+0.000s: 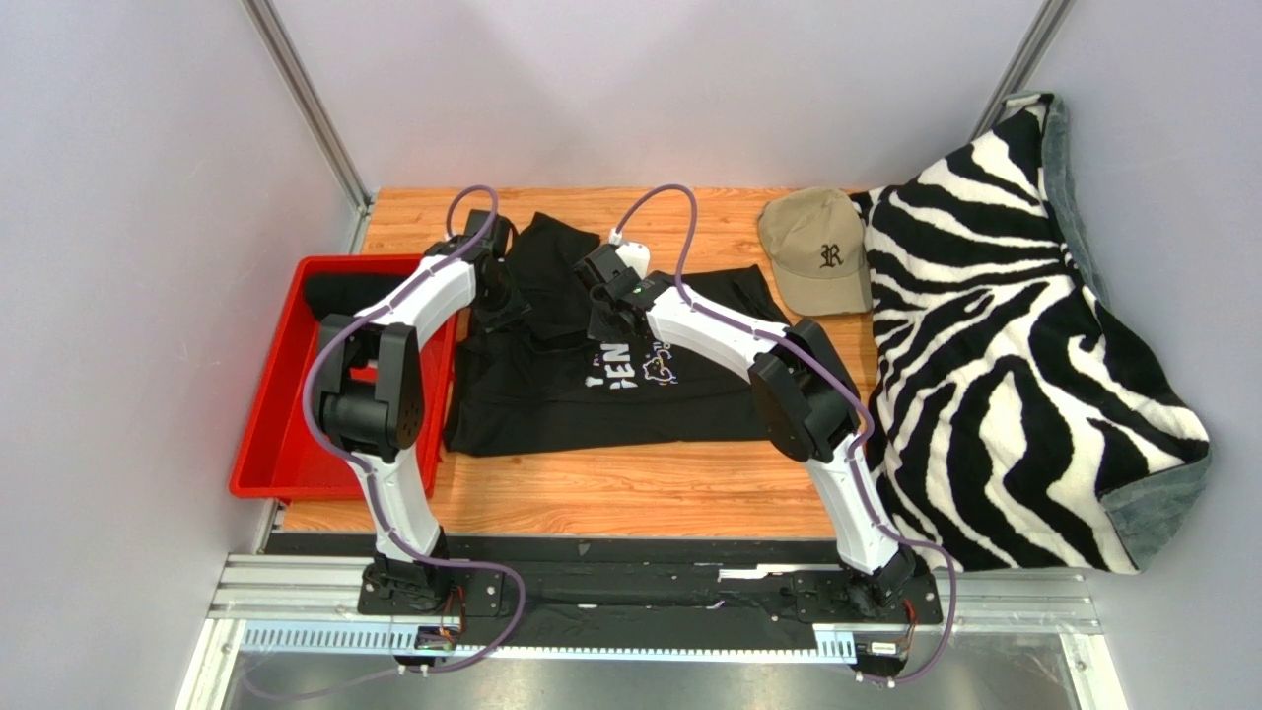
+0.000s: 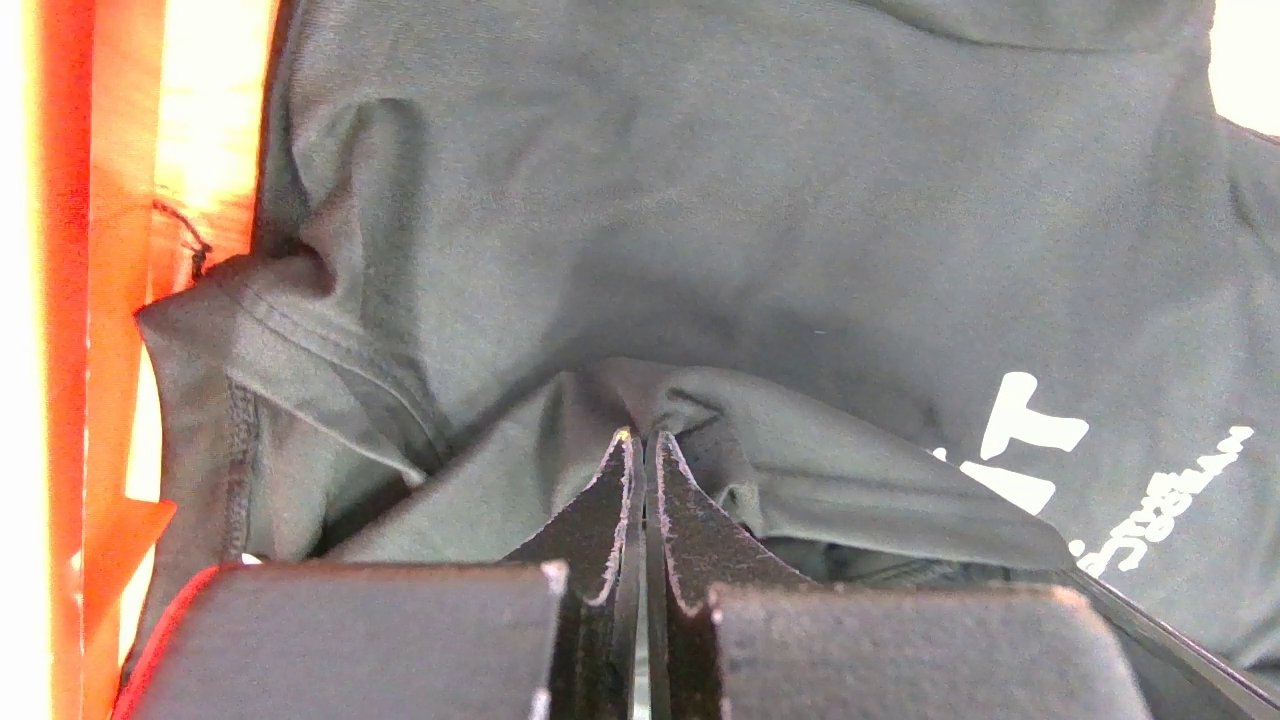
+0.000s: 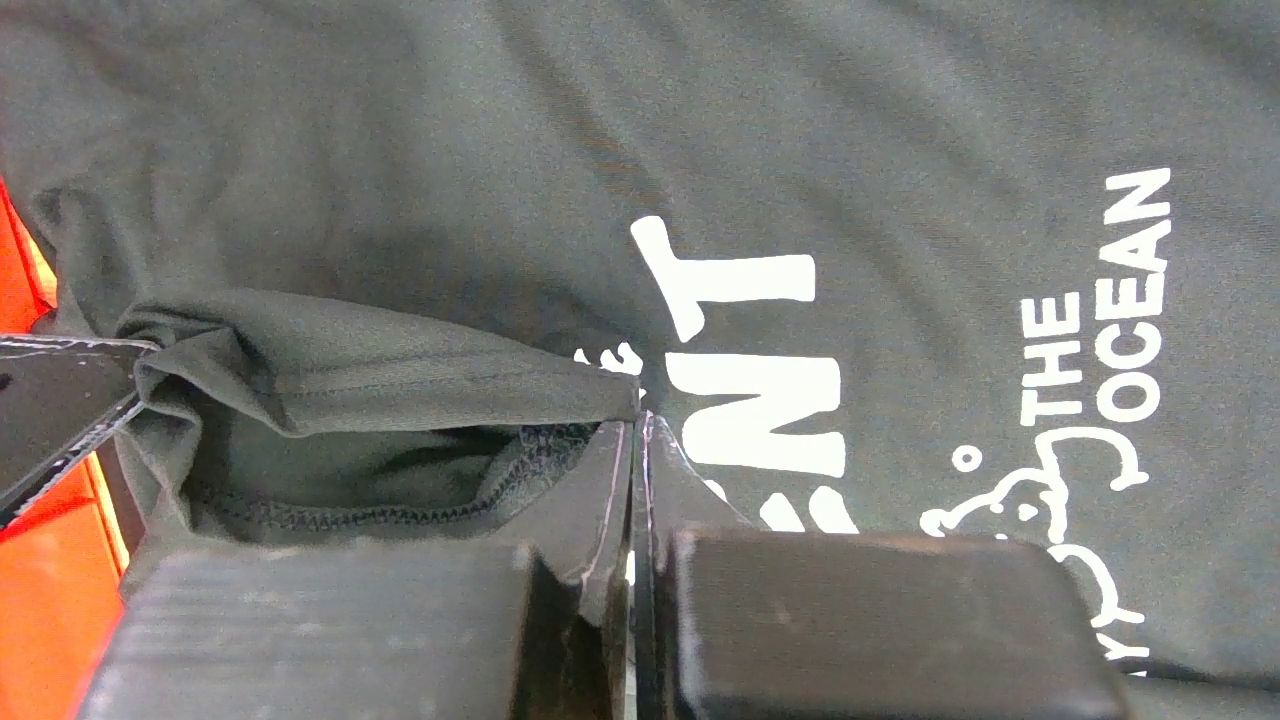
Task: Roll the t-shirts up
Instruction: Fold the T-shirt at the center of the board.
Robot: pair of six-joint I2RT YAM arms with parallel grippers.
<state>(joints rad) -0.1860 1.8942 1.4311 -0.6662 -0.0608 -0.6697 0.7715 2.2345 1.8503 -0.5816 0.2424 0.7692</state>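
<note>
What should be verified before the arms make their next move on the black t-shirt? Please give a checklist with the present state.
1. The left pincer is shut on a fold of the t-shirt: ok.
2. The right pincer is shut on a fold: ok.
3. The print faces up: ok.
4. Fabric flat on the table: not ok, wrinkled near the left pincer.
5. The sleeve is clear of the red bin: cannot tell.

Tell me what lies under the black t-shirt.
Wooden table shows around the black t-shirt, so it rests on that. Whatever is beneath the cloth itself is covered. The pinched fold shows only more shirt.
</note>
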